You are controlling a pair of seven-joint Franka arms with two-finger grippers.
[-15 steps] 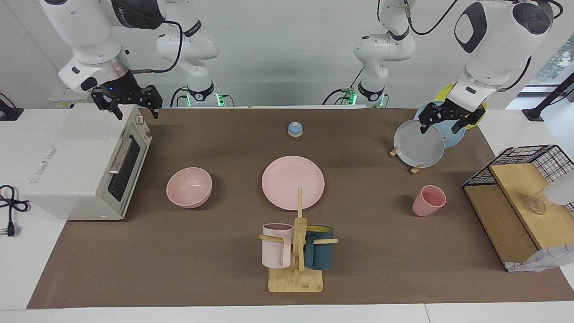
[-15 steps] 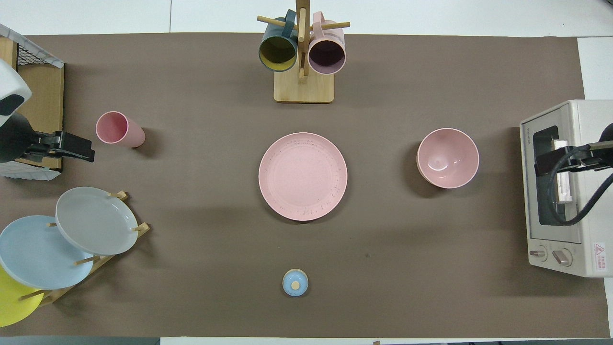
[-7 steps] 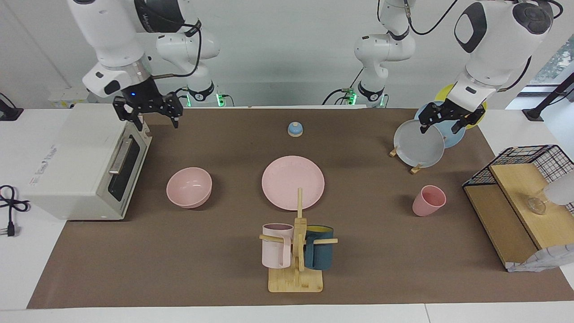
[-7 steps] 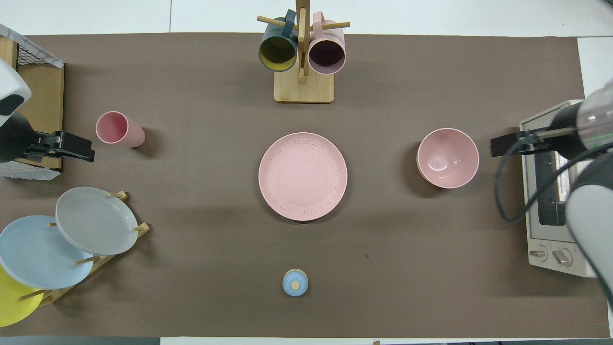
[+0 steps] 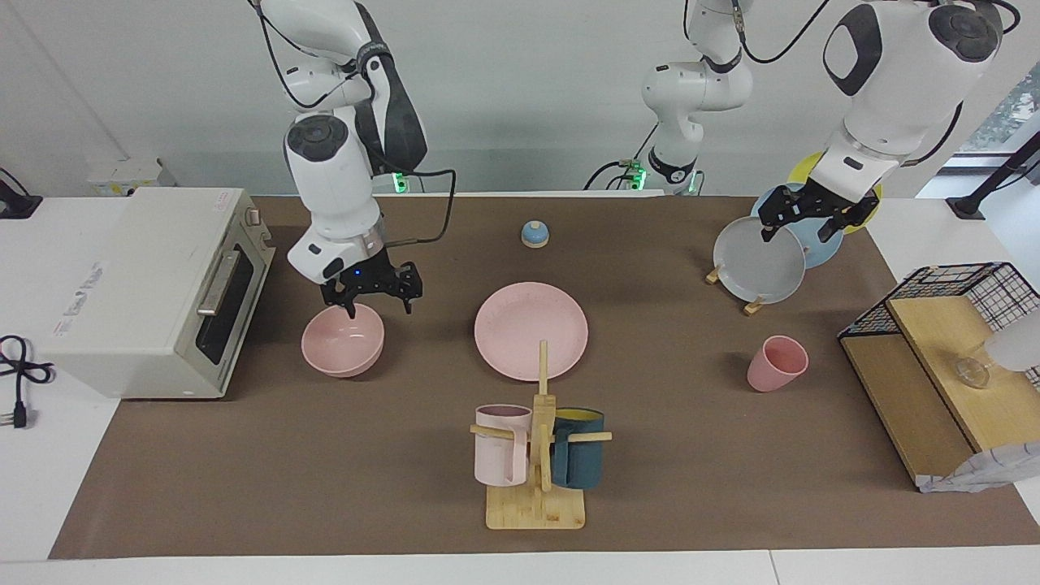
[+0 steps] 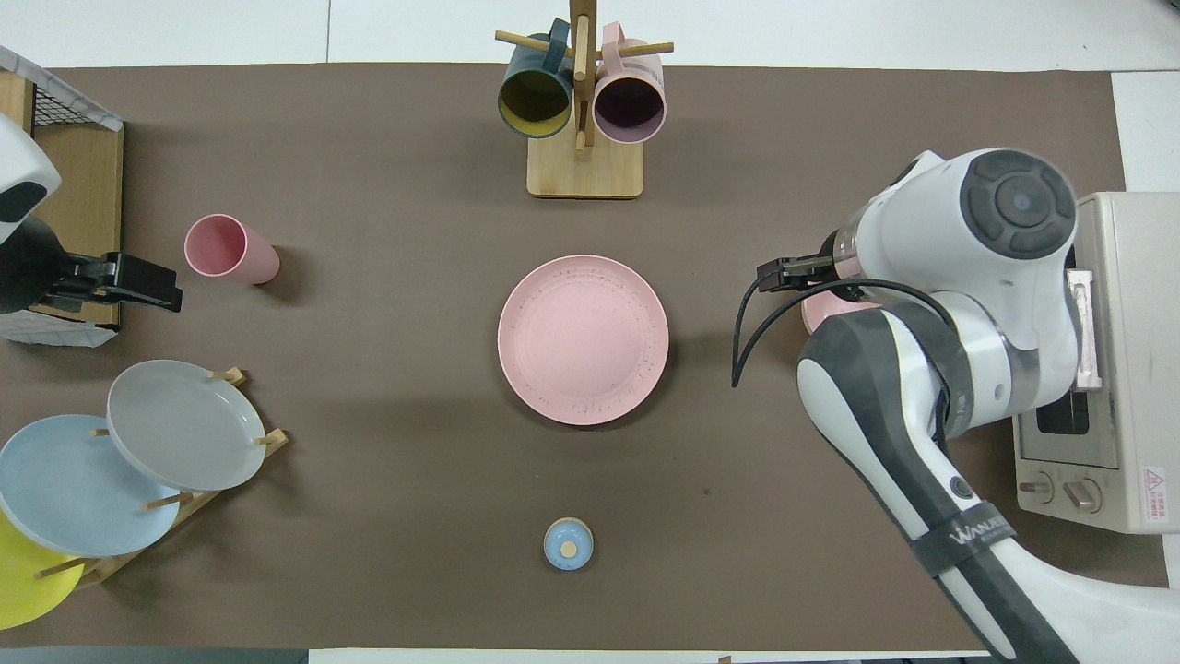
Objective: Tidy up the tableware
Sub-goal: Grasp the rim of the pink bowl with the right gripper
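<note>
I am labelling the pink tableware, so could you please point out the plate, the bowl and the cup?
plate (image 6: pixel 583 339): overhead view, centre of its flat face.
bowl (image 5: pixel 345 348): facing view, inside of the hollow.
cup (image 5: pixel 769 370): facing view, outer wall below the rim.

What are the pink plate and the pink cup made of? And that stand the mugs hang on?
The pink plate and pink cup look like matte plastic or a plant-fibre mix: one flat dull colour, and the plate has tiny dark specks. Ceramic can't be ruled out. The mug stand looks like pale bamboo or wood, with a light grain and a plain finish.
</note>
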